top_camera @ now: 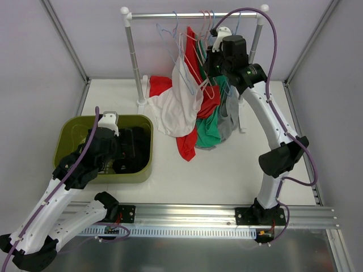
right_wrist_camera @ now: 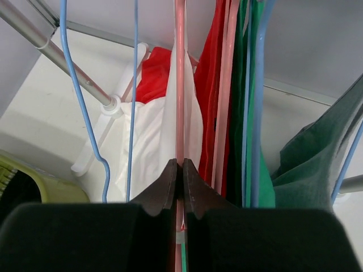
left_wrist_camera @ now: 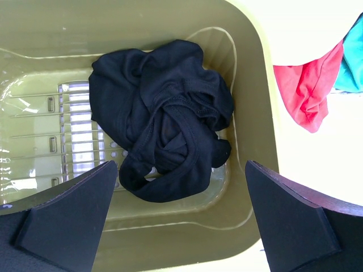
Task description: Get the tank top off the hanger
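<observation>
Pale grey walls and a metal frame close in a white tabletop (top_camera: 238, 164), with a silver tubular clothes rail (top_camera: 170, 16) standing at its far side. Well in front of the rail and off to its left sits an olive-green plastic bin (top_camera: 67, 126). A crumpled black fabric garment (left_wrist_camera: 161, 119) lies heaped on the bin's slotted floor. The left gripper (left_wrist_camera: 181, 170) hovers over that bin, its dark fingers (left_wrist_camera: 74, 221) spread wide, nothing between them and clear of the black cloth. The right gripper (right_wrist_camera: 181, 170) is raised to just under the rail, its two fingertips pressed together on the thin pink wire hanger (right_wrist_camera: 180, 85) that runs down between them. The white fabric tank top (top_camera: 176, 107) hangs beneath the rail just beyond those fingertips. It shows on both sides of the pink wire, and its lower part sags towards the tabletop. Bunched against it under the rail hang a red garment (top_camera: 187, 146), a green garment (top_camera: 211, 129) and a grey garment (top_camera: 228, 122). A light blue wire hanger (right_wrist_camera: 76, 85) dangles from the rail, left of the pink one
</observation>
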### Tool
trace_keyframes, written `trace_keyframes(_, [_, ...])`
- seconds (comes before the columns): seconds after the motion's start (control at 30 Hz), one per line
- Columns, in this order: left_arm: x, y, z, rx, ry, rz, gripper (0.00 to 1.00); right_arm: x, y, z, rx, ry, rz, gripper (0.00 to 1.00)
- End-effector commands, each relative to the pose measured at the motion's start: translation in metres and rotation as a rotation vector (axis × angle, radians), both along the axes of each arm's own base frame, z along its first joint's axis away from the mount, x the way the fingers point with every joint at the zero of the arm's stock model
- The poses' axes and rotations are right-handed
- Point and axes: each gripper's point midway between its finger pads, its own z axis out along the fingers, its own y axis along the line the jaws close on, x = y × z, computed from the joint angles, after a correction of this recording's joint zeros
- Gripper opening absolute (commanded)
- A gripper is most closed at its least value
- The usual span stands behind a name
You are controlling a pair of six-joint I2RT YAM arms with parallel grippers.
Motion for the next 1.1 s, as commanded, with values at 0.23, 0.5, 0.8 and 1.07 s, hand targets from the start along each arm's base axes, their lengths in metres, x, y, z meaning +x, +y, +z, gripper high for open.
trace_keyframes(0.23, [0.004,-0.002,0.002,-0.010,-0.018,-0.009,0.99,-0.034,-0.004,0.101,0.239,-0.155,0.009,0.00])
trace_keyframes(0.5, [0.004,-0.002,0.003,-0.013,-0.023,-0.008,0.99,-0.072,-0.016,0.141,0.295,-0.229,0.050,0.00])
trace_keyframes(0.8, [0.003,-0.003,0.006,-0.024,-0.029,-0.015,0.99,-0.140,-0.044,0.172,0.311,-0.315,0.103,0.00])
trace_keyframes(1.07, [0.003,-0.007,0.008,-0.038,-0.029,-0.031,0.99,-0.218,-0.079,0.186,0.309,-0.390,0.145,0.01])
